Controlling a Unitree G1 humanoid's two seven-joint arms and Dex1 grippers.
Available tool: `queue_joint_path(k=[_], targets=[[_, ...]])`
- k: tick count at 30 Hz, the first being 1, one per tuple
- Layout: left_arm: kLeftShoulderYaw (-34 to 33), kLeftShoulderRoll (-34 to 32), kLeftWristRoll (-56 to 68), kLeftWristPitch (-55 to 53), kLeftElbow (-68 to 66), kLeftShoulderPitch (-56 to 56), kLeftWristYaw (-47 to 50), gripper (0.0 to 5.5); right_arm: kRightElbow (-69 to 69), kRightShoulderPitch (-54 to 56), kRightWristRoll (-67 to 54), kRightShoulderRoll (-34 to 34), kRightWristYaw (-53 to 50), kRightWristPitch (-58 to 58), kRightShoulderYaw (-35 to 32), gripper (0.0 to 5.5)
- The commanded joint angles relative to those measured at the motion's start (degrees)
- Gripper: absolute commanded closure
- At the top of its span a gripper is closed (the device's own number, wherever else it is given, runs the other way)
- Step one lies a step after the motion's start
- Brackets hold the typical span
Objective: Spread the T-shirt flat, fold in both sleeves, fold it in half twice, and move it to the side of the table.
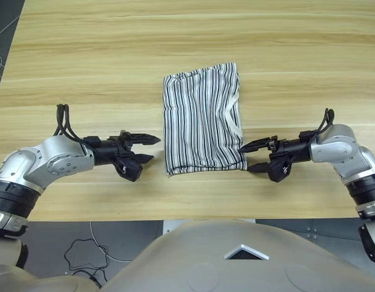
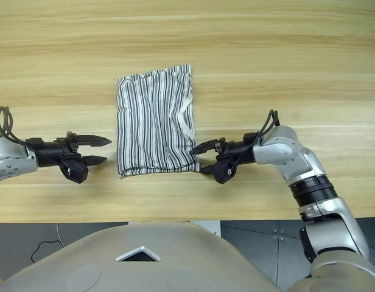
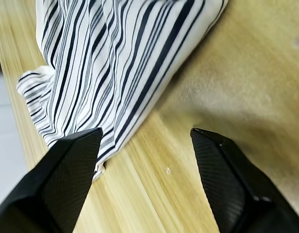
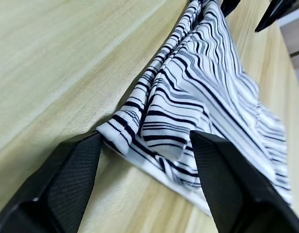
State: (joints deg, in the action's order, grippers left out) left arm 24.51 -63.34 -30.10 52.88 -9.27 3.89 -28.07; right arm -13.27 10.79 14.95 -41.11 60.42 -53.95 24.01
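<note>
- Left eye view: the striped T-shirt (image 1: 203,118) lies as a folded rectangle mid-counter (image 1: 175,36), the collar trim showing along its right edge.
- The right hand (image 1: 245,159) is spread wide, its fingers (image 4: 67,184) either side of the shirt's near right corner, gripping nothing yet.
- The left hand (image 1: 155,148) is also wide open and empty, just beside the near left corner.
- Risk: closing on the top layers alone would likely peel the fold open during the move.
- Risk: pulling from one corner could skew the stack.
- Sliding leftward, the left hand itself blocks the path.
- Cables (image 1: 99,249) lie on the floor, well apart.
</note>
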Motion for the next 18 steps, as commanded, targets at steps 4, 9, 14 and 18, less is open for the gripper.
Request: queue_joint_path(k=[4,9,14,18], targets=[[2.7,4.5,-1.0,0.0,0.0,0.8,-4.5,2.1,-1.7,1.7,2.8,0.1,-3.5,-1.5,3.0,2.2],[4.1,6.2,1.0,-0.3,0.4,1.6,-7.8,2.1,-3.4,3.0,4.5,0.2,-6.0,-2.4,4.3,2.2],[4.9,7.4,3.4,-1.4,1.8,1.6,-10.7,2.1,-5.0,4.1,5.6,0.2,-8.0,-2.8,5.6,2.2],[4.7,7.4,4.7,-1.9,2.8,1.6,-12.2,2.1,-6.3,4.7,6.9,0.8,-9.3,-2.7,6.8,2.2]])
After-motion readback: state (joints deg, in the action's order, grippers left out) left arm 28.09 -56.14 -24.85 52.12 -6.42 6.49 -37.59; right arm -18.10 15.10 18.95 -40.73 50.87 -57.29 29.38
